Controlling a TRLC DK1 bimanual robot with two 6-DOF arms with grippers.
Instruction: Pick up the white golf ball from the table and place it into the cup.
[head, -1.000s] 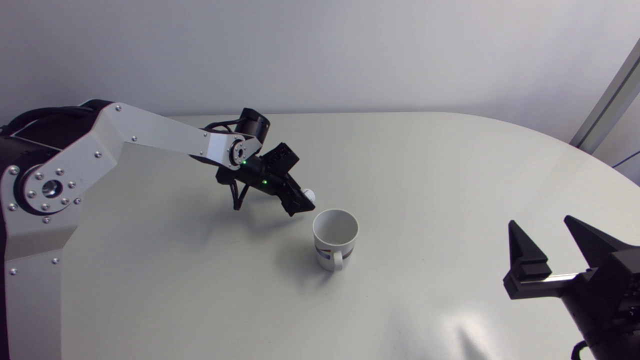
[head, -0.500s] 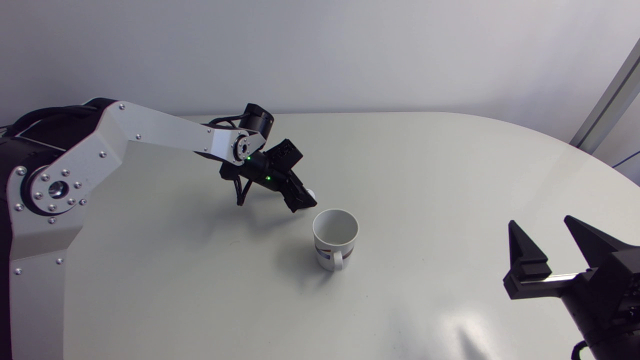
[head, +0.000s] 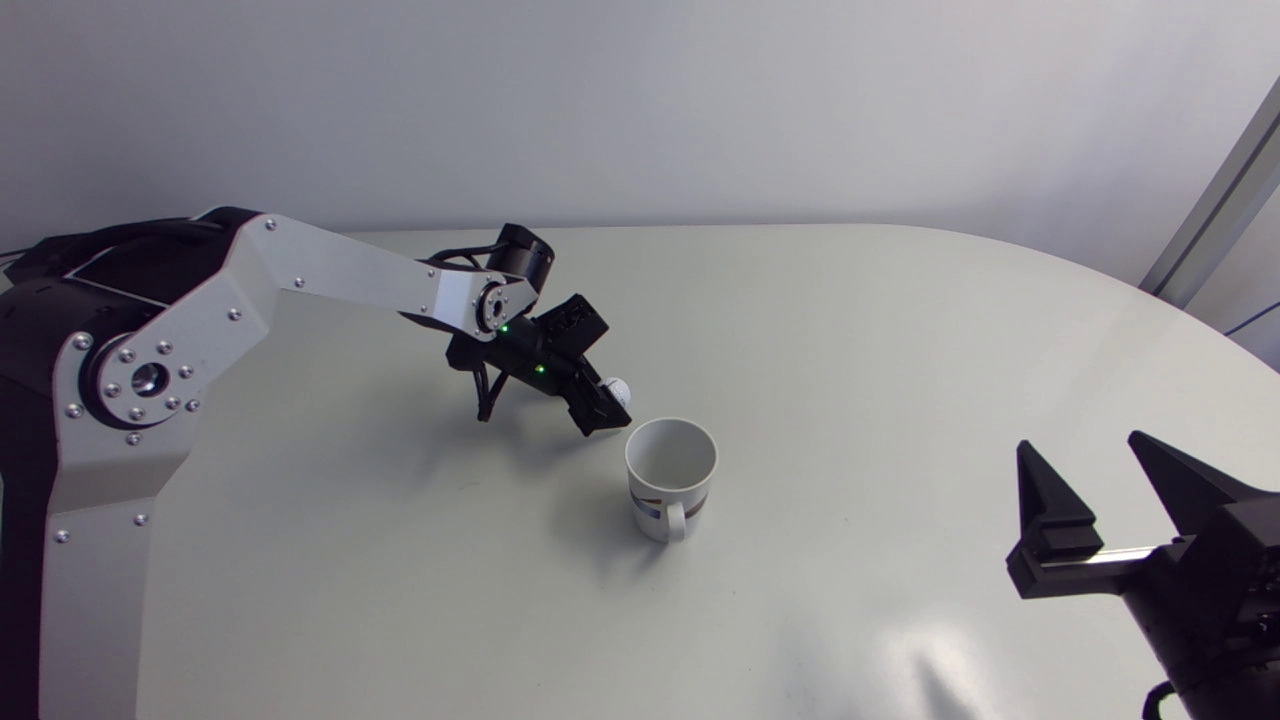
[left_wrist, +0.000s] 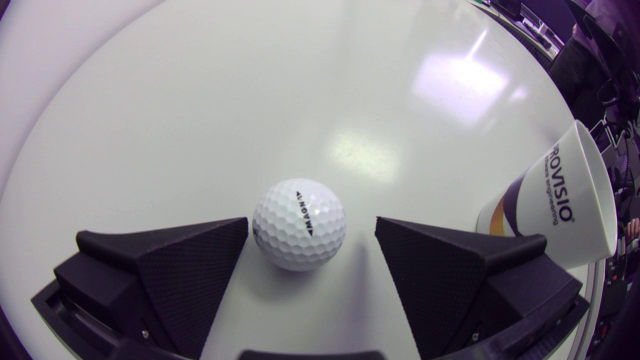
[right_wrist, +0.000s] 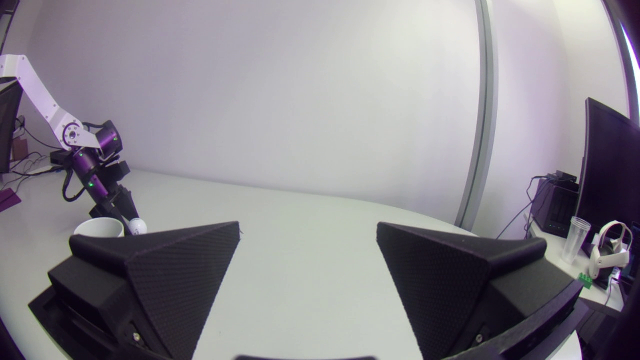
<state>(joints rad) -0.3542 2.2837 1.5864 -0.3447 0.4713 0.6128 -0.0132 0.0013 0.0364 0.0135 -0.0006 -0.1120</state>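
The white golf ball (head: 617, 388) rests on the table just behind the white cup (head: 671, 475). My left gripper (head: 608, 405) is tilted down over the ball. In the left wrist view the ball (left_wrist: 299, 224) lies between the open fingers of the left gripper (left_wrist: 311, 222). One fingertip (left_wrist: 235, 230) is right against the ball, and a gap separates the other fingertip (left_wrist: 387, 232) from it. The cup (left_wrist: 555, 200) stands upright just beside that second finger. My right gripper (head: 1100, 480) stands open near the table's right front edge, holding nothing.
The right wrist view looks across the table past the left finger of my right gripper (right_wrist: 307, 227) to the cup (right_wrist: 99, 228), the ball (right_wrist: 137, 226) and my left arm (right_wrist: 90, 165). Bare tabletop (head: 900, 400) lies between the cup and the right gripper.
My left arm has moved down slightly, with its gripper staying over the ball. The ball, the cup and the right arm have not moved.
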